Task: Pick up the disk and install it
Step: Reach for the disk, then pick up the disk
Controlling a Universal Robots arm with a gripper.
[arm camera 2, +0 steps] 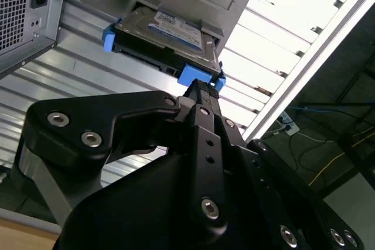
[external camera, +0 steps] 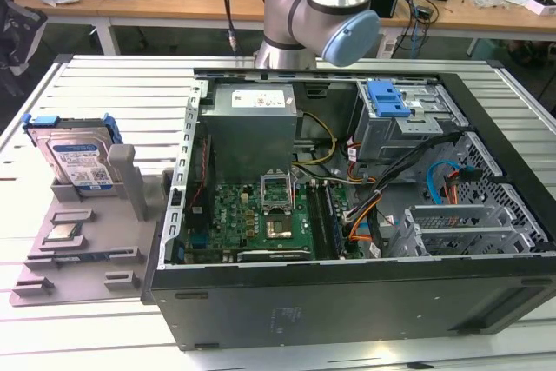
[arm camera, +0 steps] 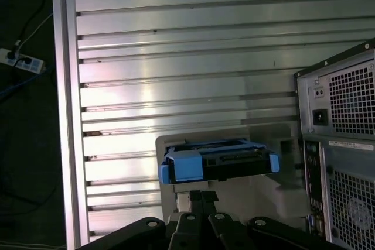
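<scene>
The disk (external camera: 80, 158) is a silver hard drive with a white-and-blue label in a bright blue caddy. It stands on edge in a slot of the grey holder (external camera: 82, 254), at the exterior view's left, outside the computer case. In both wrist views the disk (arm camera 2: 170, 36) (arm camera: 220, 162) lies just beyond my gripper (arm camera 2: 202, 88) (arm camera: 203, 194). The black fingers are shut with nothing between them. They point at the caddy's blue end and stand apart from it.
The open computer case (external camera: 347, 284) takes up the table's middle and right, with a drive cage and blue latch (external camera: 387, 97) at its back. Its rear panel (arm camera: 340, 144) stands beside the holder. A small square chip (external camera: 62, 234) lies on the holder. The table edge (arm camera: 64, 115) is nearby.
</scene>
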